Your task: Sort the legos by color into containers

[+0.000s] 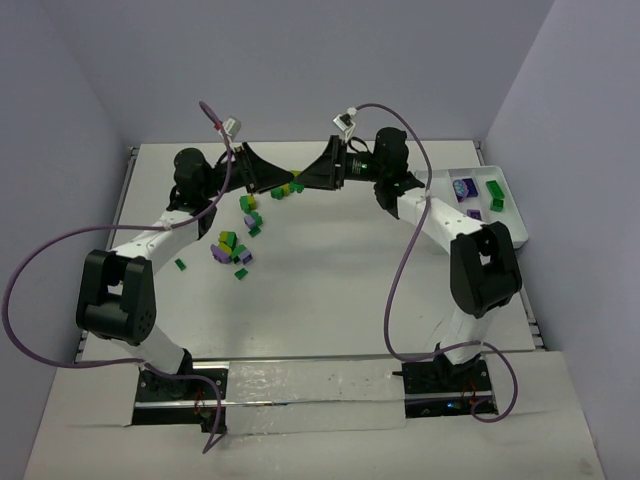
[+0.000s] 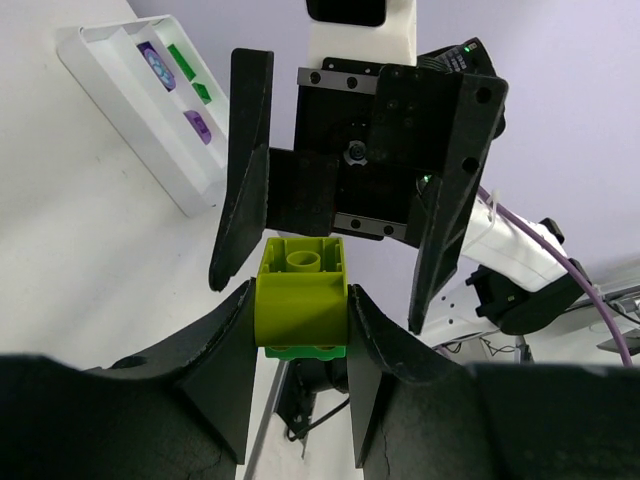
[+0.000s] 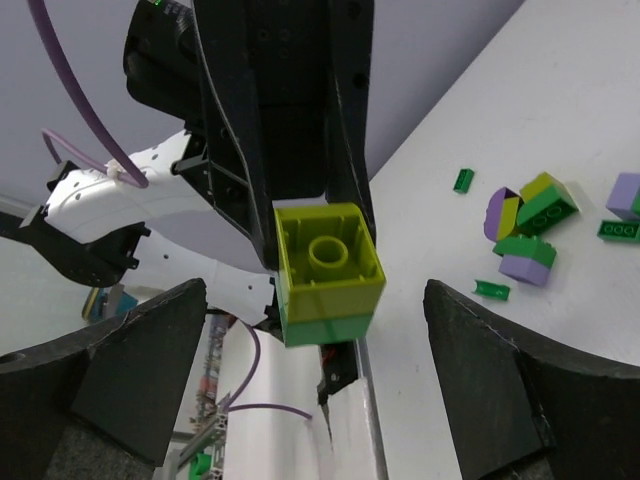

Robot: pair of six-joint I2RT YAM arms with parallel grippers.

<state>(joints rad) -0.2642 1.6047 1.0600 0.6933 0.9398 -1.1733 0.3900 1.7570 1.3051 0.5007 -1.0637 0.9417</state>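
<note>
room: you had pale lavender-grey walls [image 1: 300,60] behind and at both sides | surface: you worked over a white table [image 1: 330,300] | near edge: shiny strip [image 1: 310,385] ran along it | light: was even, shadows soft

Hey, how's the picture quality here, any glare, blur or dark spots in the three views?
Top external: even, soft light, faint shadows, glare on the shiny strip at the bottom. Left wrist: the yellow-green brick is sharp; the near fingers are dark and featureless. Right wrist: that brick is crisp too, and the flanking fingers are equally dark.
</note>
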